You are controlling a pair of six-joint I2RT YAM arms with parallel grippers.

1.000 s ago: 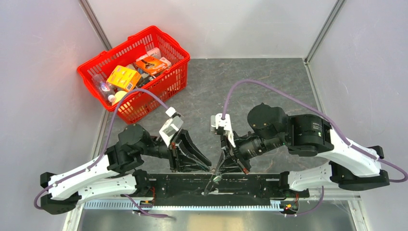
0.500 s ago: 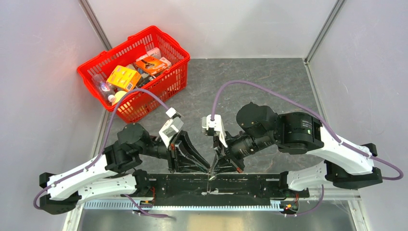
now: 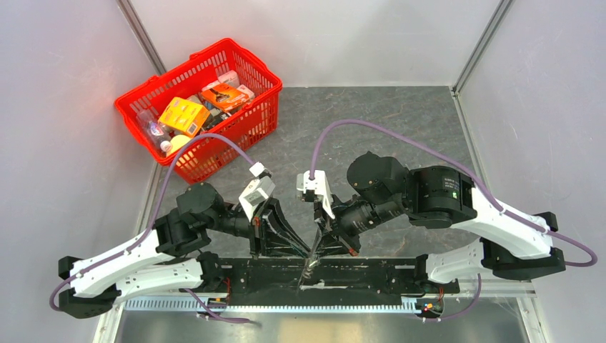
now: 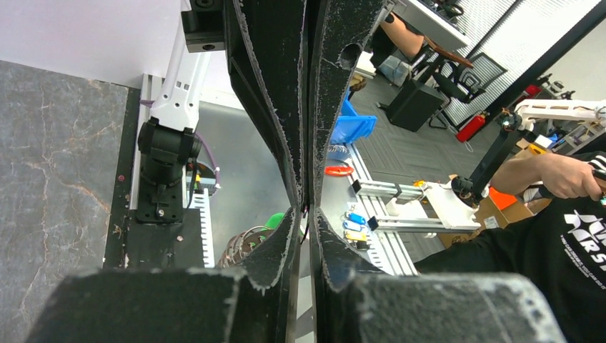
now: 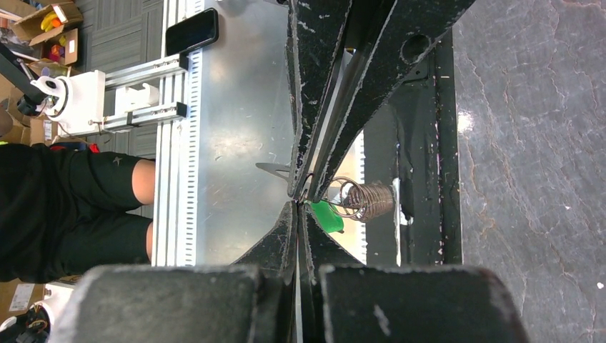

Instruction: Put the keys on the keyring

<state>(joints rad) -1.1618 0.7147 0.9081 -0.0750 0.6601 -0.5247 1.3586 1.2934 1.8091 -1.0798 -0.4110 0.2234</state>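
The key, with its bright green head [image 5: 329, 216], sits right at the tips of my right gripper [image 5: 299, 204], which is shut on it. The keyring [image 5: 366, 199] shows as a dark, coiled metal loop touching the key. My left gripper [image 4: 306, 212] is shut, with a thin wire of the ring between its tips. The green head [image 4: 276, 219] and the ring [image 4: 241, 246] peek out behind its left finger. In the top view, the left gripper [image 3: 308, 251] and right gripper [image 3: 316, 250] meet tip to tip over the black base plate [image 3: 379, 271]. A bit of metal shows there, but the key and ring are too small to tell apart.
A red basket [image 3: 171, 71] full of packets stands at the back left of the grey mat. The black base plate and a slotted metal rail [image 3: 286, 309] run along the near edge under the grippers. Grey walls close in the left, right and back.
My right arm has moved slightly left, its gripper still at the left gripper's tips. The left gripper has turned slightly and stayed in place.
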